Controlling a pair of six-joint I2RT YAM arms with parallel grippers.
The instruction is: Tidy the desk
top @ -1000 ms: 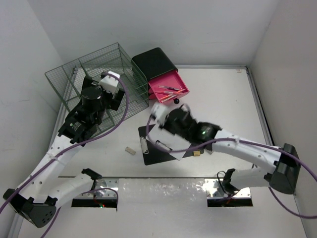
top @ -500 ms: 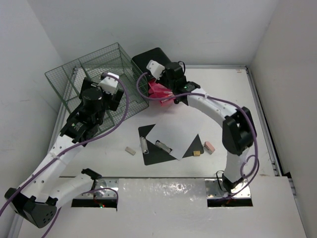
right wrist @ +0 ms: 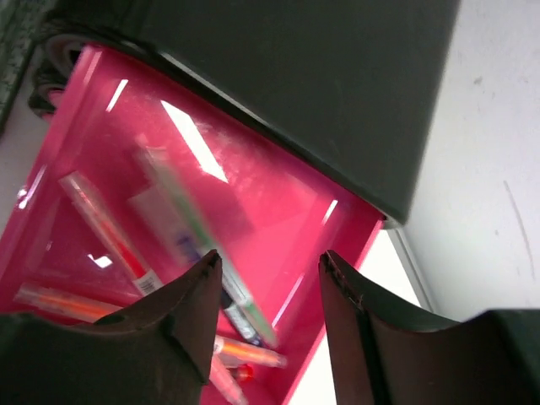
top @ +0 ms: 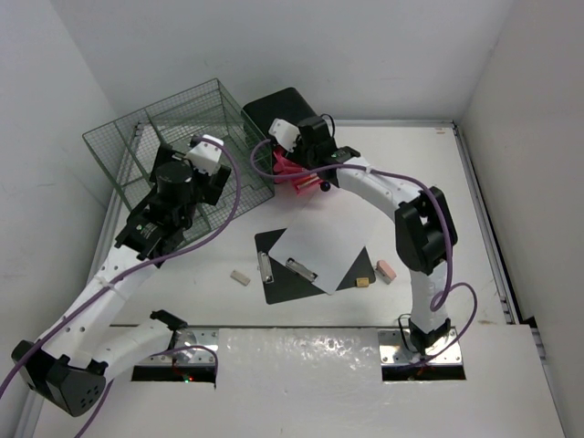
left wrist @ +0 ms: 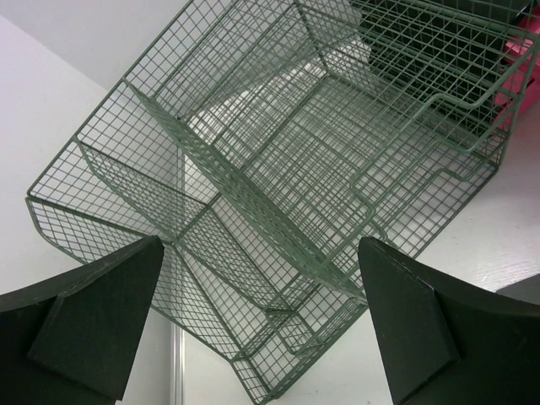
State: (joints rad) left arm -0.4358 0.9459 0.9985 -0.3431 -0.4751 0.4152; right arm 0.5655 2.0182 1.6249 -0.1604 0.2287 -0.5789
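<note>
– Left gripper (left wrist: 260, 245) is spread wide and holds nothing. It hangs over the green wire-mesh rack (left wrist: 278, 169) at the back left of the big flat white desk (top: 429, 155), same as a moment ago.
– And the other one?
– That's the one that moved. A second ago the right arm was down by the black clipboard with the white paper (top: 315, 251). Now the right gripper (right wrist: 270, 257) is over the open pink plastic drawer (right wrist: 278, 202) of the small black box (top: 278, 105).
– Is it holding something?
– Its fingers were shut tight, and now they are part way apart. A green and white pen (right wrist: 190, 228) shows as a blur just under them, by the other pens in the drawer. I think it has just been let go.
– So one more thing is put away?
– Looks like it. But the clipboard, a small beige block (top: 240, 276), a little tan block (top: 363, 282) and a pink block (top: 385, 269) lie out on the desk, so there is more to tidy.
</note>
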